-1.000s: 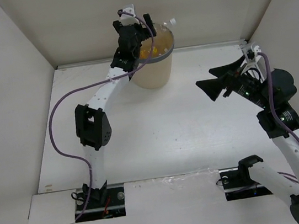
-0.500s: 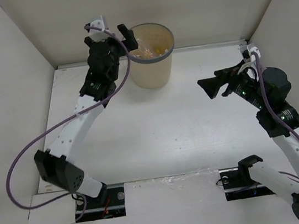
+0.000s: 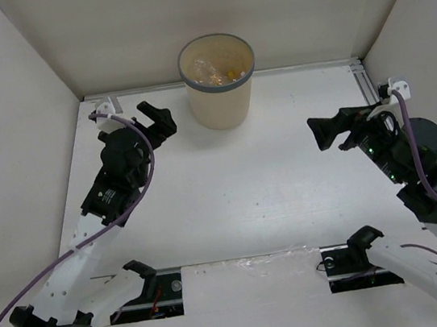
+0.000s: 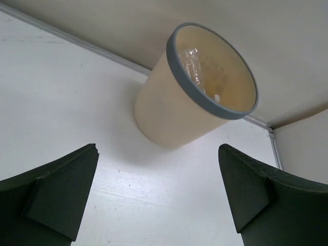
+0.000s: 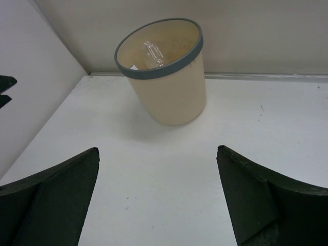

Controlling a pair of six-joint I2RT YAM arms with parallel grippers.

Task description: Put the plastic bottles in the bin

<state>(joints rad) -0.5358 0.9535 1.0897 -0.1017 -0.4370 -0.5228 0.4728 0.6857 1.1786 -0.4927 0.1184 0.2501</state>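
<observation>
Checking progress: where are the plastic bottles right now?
In the top view the plastic bottles lie inside the beige bin, at the table's far edge by the back wall, about centred.

Bottles in bin, far table edge, left claw near (right claw farther)

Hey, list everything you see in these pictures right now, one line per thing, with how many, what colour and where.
bin: one, beige with grey rim, upright at the table's far edge.
plastic bottles: count unclear, clear with yellow bits, inside the bin.
table: one, white, under everything.
left pincer: one, black, open and empty, left of the bin.
right pincer: one, black, open and empty, right of the bin.
</observation>
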